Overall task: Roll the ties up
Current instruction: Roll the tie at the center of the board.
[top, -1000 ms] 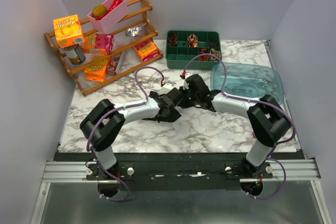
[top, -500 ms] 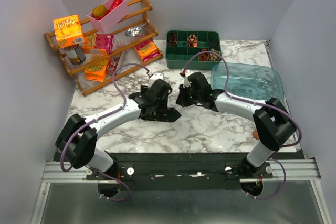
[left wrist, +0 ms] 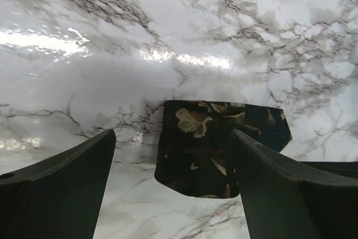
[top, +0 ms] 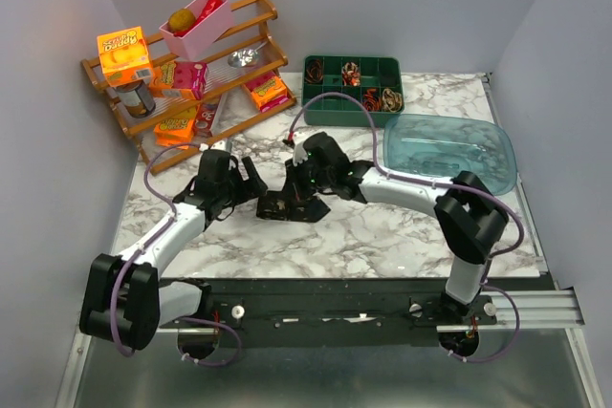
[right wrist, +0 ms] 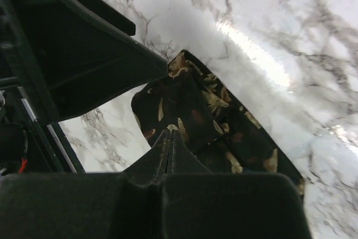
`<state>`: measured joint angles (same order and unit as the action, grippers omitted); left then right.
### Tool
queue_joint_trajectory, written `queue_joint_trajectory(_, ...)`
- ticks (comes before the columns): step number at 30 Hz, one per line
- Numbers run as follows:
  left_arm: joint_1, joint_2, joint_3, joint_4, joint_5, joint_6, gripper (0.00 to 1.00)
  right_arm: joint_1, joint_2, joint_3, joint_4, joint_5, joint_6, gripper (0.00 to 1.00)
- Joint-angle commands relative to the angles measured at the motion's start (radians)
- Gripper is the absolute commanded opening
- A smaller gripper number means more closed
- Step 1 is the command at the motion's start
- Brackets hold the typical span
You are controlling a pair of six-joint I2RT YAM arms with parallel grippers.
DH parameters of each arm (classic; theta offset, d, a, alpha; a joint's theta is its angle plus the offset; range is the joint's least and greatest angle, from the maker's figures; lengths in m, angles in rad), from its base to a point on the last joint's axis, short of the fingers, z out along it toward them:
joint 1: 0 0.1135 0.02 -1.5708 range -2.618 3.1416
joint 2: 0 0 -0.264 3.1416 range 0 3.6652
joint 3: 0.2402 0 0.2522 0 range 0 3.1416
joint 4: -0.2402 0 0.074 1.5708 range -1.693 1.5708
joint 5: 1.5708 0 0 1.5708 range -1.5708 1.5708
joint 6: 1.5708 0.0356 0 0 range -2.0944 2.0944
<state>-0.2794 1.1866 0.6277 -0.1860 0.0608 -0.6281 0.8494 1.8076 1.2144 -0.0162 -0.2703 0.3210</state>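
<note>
My right fingers (right wrist: 159,158) are shut and empty above the tie (left wrist: 212,144), probably limp and light; my left fingers (left wrist: 56,177) are spread.

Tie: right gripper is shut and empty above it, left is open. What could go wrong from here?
1. The right gripper is shut and empty above the tie; on the glossy marble table it may slide rather than roll.
2. The left gripper is open above the tie's end, so nothing pins it and it could unfold.
</note>
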Motion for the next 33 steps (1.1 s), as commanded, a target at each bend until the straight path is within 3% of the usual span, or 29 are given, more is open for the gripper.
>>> queue_joint_trajectory(1, 0.08, -0.022, -0.086, 0.181, 0.299, -0.064, 0.94, 0.013, 0.093, 0.033, -0.024, -0.033, -0.003, 0.01)
queue_joint_trajectory(11, 0.117, 0.013, -0.21, 0.42, 0.399, -0.102, 0.94, 0.014, 0.183, 0.04, -0.025, 0.01, 0.007, 0.01)
queue_joint_trajectory(18, 0.117, 0.076, -0.24, 0.473, 0.401, -0.082, 0.91, 0.013, 0.199, 0.054, -0.025, 0.013, 0.02, 0.01)
queue_joint_trajectory(25, 0.117, 0.146, -0.279, 0.595, 0.398, -0.082, 0.83, 0.008, 0.208, 0.059, -0.025, 0.02, 0.024, 0.01)
queue_joint_trajectory(33, 0.117, 0.238, -0.28, 0.758, 0.422, -0.096, 0.64, 0.004, 0.196, 0.068, -0.025, -0.001, 0.015, 0.01)
